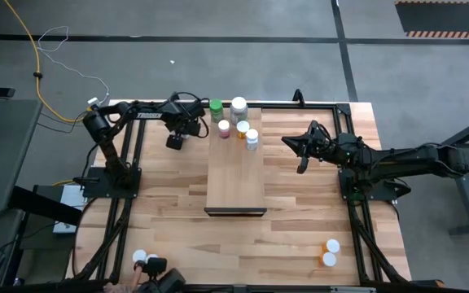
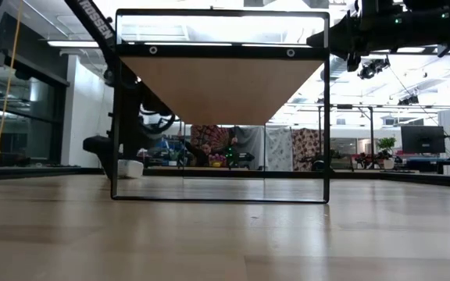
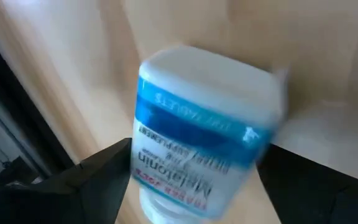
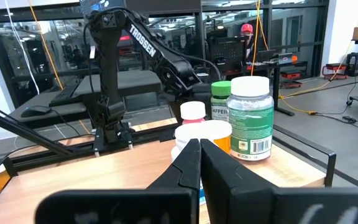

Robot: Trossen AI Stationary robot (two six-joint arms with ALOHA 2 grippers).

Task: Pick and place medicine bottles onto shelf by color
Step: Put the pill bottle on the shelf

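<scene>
Held in the left claw (image 3: 191,186), at the far left of the desk (image 1: 300,236) beside the shelf (image 1: 236,175), is a white bottle (image 3: 204,130) with a blue band and a label on which "Melatonin" can be read; this grasp is shown only in the left wrist view, while from above just a dark gripper (image 1: 175,140) is seen there. Five medicine bottles are clustered at the shelf's far end: a green-capped one (image 1: 216,106), a large white-capped one with a green label (image 1: 238,107), a pinkish one (image 1: 224,128), an orange one (image 1: 243,129) and a white one (image 1: 252,137). The right claw (image 1: 301,155) is held above the desk to the right of the shelf, its fingers pressed together on nothing, as the right wrist view (image 4: 199,152) makes plain. Two orange bottles (image 1: 330,252) are left at the near right, and white-capped ones (image 1: 141,258) at the near left. The desk is of striped pale wood; glass walls and workstations are seen beyond it.
</scene>
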